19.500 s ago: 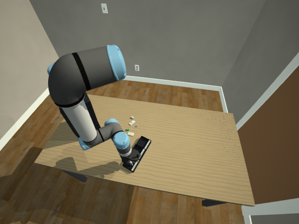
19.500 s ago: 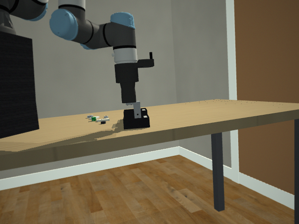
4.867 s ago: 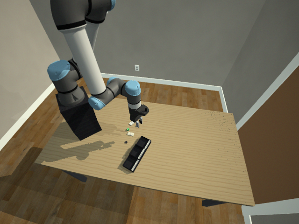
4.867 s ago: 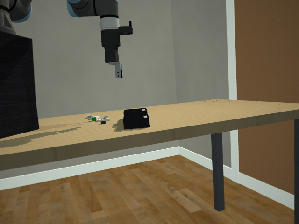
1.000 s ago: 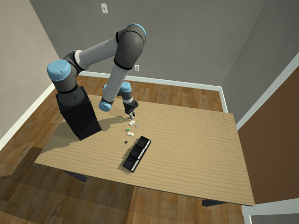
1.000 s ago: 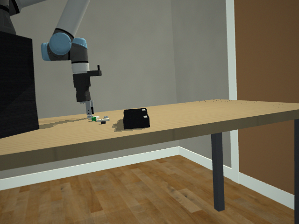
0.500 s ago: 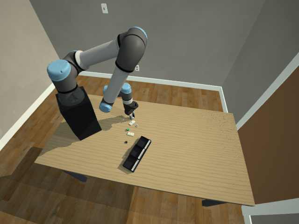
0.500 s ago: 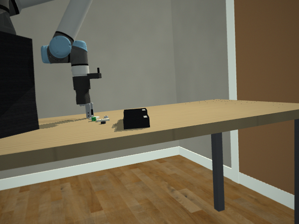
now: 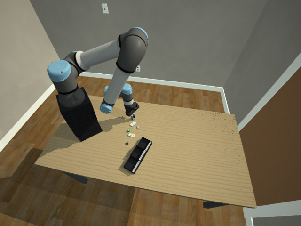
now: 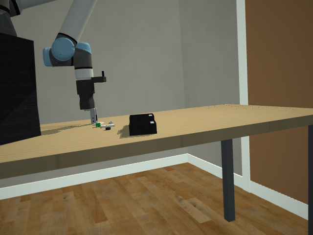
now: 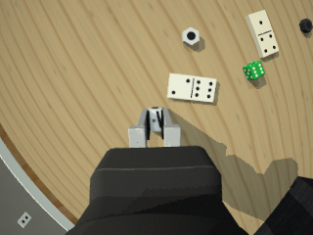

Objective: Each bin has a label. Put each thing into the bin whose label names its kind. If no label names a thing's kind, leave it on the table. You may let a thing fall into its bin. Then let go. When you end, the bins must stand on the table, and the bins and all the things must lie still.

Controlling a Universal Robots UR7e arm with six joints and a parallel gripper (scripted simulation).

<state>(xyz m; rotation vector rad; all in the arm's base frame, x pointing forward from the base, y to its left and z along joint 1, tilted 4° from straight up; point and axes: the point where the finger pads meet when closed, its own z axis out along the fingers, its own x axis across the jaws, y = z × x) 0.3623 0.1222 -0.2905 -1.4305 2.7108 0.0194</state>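
Now gripper (image 11: pixel 155 132) clamps small white piece (domino (image 11: pixel 192 88) beside).

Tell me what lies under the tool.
A small white piece sits gripped between the tool's fingers, on the table. The fingers cover its sides, so its kind is unclear.

The counter (image 9: pixel 194 150) is pale wood with fine dark grain lines. Two dominoes (image 11: pixel 192 88) (image 11: pixel 264 33) are cream with black pips. The die (image 11: pixel 253 70) is bright green with white pips. The hex nut (image 11: pixel 191 37) is silver-grey, the small round piece (image 11: pixel 305 25) black. The bins (image 9: pixel 138 155) are black with white labels. The fingers are light grey.
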